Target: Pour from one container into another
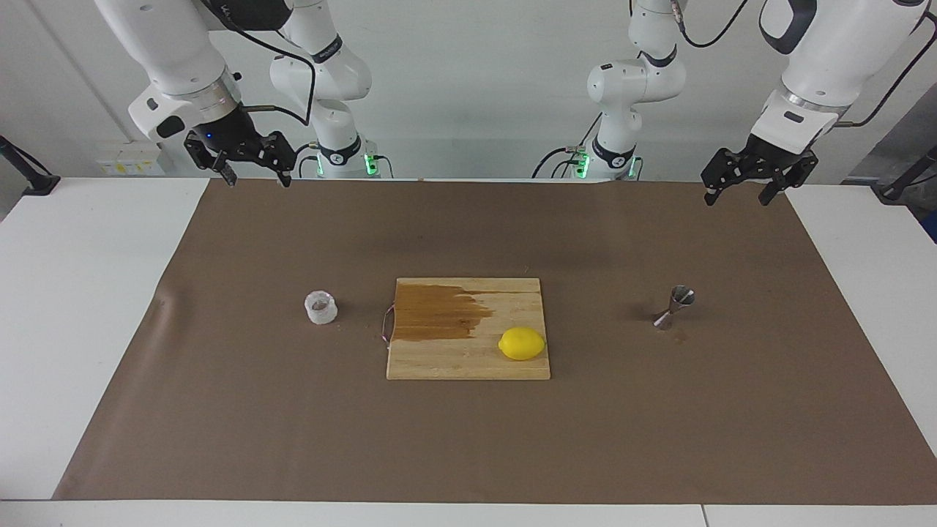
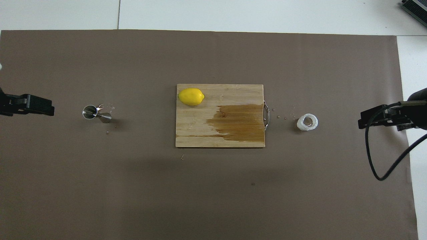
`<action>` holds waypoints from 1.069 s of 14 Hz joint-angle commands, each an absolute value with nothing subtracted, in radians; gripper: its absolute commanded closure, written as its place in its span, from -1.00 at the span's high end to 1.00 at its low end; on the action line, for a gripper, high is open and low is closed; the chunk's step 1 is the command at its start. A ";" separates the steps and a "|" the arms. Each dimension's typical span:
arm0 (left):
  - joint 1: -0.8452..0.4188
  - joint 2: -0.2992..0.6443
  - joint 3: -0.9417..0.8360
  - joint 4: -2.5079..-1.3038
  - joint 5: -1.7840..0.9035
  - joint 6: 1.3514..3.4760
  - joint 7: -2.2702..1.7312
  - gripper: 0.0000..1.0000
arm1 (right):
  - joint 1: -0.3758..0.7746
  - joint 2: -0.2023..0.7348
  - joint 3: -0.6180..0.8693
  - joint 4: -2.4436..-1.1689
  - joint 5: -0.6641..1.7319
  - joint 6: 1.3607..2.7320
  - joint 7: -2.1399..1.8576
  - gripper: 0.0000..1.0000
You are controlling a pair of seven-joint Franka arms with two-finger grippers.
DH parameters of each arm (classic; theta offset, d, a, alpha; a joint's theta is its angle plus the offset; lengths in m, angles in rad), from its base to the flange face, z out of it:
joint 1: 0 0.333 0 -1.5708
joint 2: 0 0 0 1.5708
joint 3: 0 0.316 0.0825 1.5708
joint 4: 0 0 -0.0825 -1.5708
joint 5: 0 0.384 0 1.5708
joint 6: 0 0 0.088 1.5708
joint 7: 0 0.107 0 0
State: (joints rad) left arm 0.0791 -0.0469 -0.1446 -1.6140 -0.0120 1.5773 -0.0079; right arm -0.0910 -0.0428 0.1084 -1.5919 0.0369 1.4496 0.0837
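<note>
right gripper [image 1: 251,162]: raised over the brown mat, about midway front to back, at the right arm's end; fingers spread wide, holding nothing. small translucent-white cup [image 1: 320,307]: upright on the mat, toward the right arm's end, near the cutting board's [image 1: 468,359] handle, not touching it. board: centred on the mat, dark wet stain [image 1: 435,313] across the part nearer the robots and the cup. lemon [image 1: 522,343]: on the board, at the corner farther from the robots, toward the left arm's end. steel jigger [image 1: 675,307]: upright on the mat, well apart from the board, toward the left arm's end. left gripper [image 1: 745,180]: raised over the mat, about midway front to back, at the left arm's end; fingers wide apart, empty.
</note>
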 commanded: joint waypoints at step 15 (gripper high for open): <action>0.084 -0.049 -0.138 -1.617 -0.003 1.552 -0.002 1.00 | -0.103 -0.051 0.110 -1.595 0.061 1.440 0.064 1.00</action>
